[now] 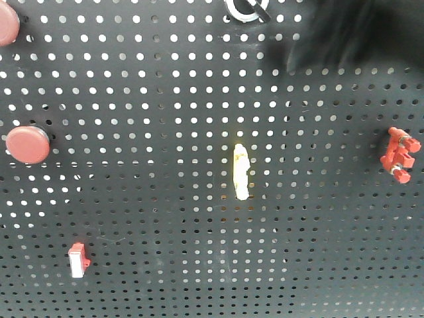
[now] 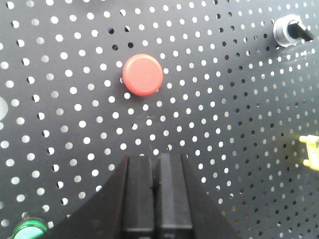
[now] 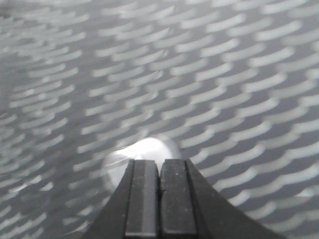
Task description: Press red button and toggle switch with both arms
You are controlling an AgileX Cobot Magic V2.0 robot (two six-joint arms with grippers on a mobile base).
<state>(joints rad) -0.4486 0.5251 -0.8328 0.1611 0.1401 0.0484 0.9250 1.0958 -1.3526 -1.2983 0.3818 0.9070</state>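
A round red button [image 2: 143, 74] sits on the black pegboard [image 2: 75, 124] in the left wrist view, a short way beyond my left gripper [image 2: 155, 158], which is shut on nothing. The same red button [image 1: 28, 144] shows at the left of the front view. The toggle switch [image 1: 246, 8], a black lever in a white ring, is at the top edge there, and the toggle switch [image 2: 291, 31] also appears top right in the left wrist view. My right gripper [image 3: 159, 162] is shut and empty. The right wrist view is motion-blurred, with a white round shape [image 3: 124, 159] just behind the tips.
On the pegboard are a second red button [image 1: 6, 26] at top left, a yellow part [image 1: 241, 172] in the middle, a red clamp [image 1: 399, 154] at right, a small red-and-white switch [image 1: 78, 259] and a green button [image 2: 30, 229]. A dark blurred arm [image 1: 338, 33] crosses the top right.
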